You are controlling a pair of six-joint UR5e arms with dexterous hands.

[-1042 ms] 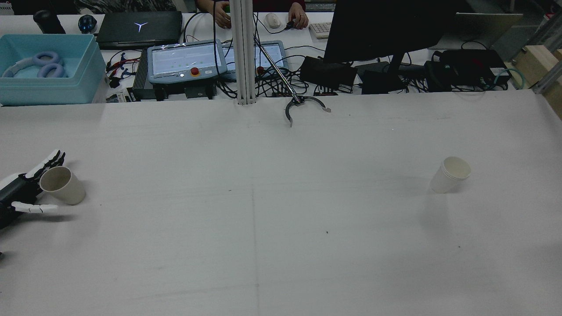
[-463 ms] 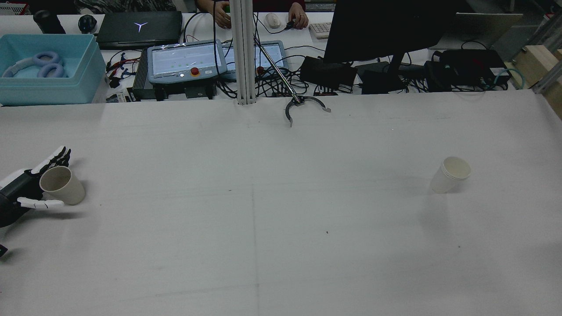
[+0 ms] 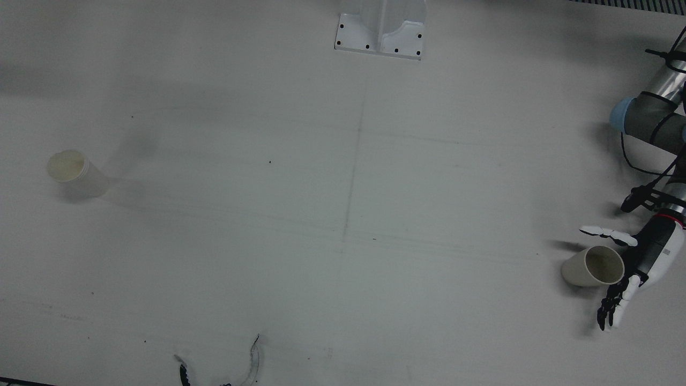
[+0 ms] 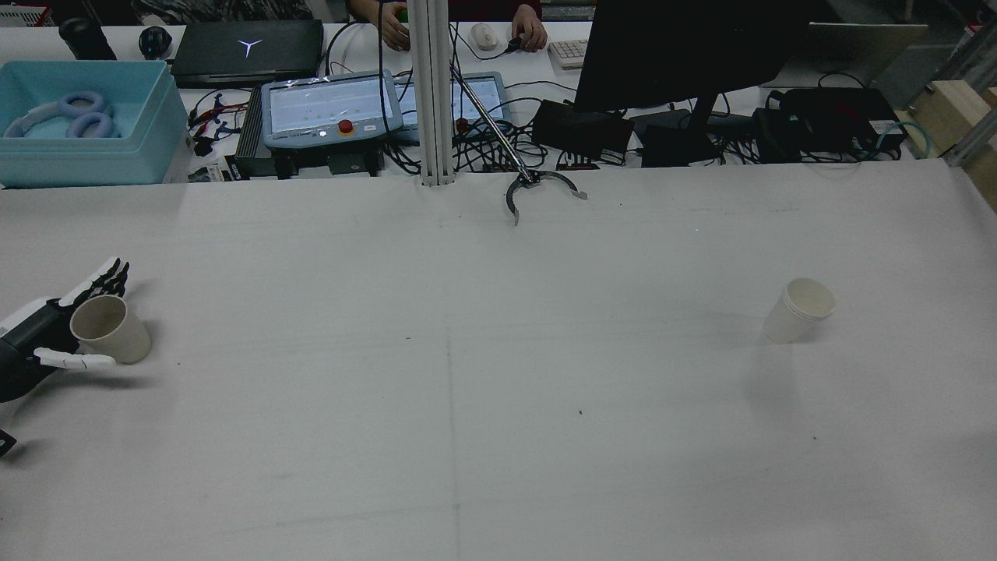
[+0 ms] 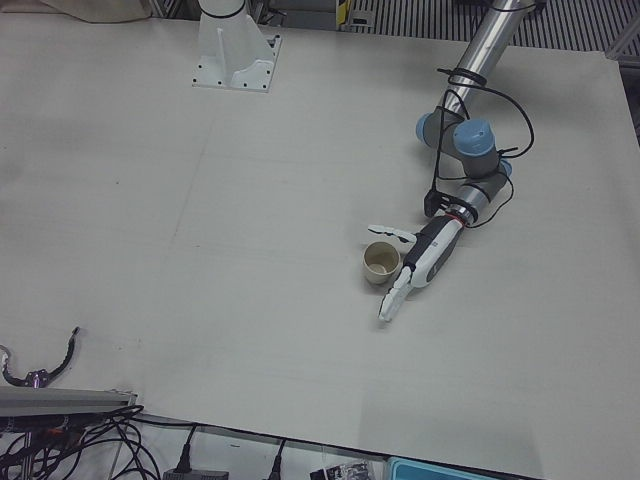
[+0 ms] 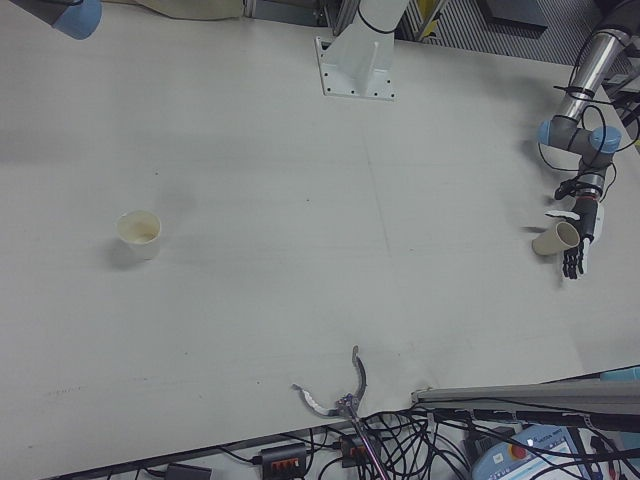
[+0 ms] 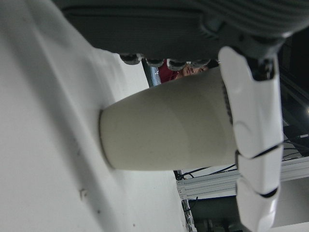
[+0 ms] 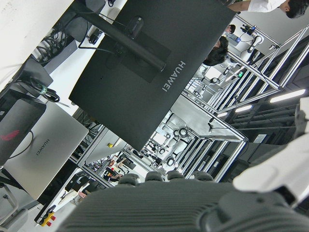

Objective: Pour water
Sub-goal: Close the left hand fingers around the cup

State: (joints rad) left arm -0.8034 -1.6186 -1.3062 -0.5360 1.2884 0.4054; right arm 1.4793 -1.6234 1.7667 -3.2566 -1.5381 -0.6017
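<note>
A beige paper cup (image 4: 113, 331) stands upright at the table's left edge in the rear view; it also shows in the front view (image 3: 589, 266), the left-front view (image 5: 381, 263), the right-front view (image 6: 553, 240) and the left hand view (image 7: 169, 128). My left hand (image 4: 31, 335) (image 3: 651, 257) (image 5: 425, 262) is open, thumb on one side of the cup and fingers on the other, palm close to its wall. I cannot tell whether they touch. A white paper cup (image 4: 801, 310) (image 3: 72, 172) (image 6: 139, 233) stands far off on the right half. My right hand (image 8: 159, 203) shows only in its own view, open and empty.
A claw grabber tool (image 4: 537, 187) (image 6: 340, 395) lies at the operators' edge of the table. The white arm pedestal (image 3: 380, 32) is at the robot's edge. A monitor (image 4: 670, 54), teach pendants (image 4: 331, 109) and a blue bin (image 4: 86, 125) stand beyond the table.
My left hand has moved a little further along the cup, and its thumb has come closer to the cup's wall. The cups have not moved.
</note>
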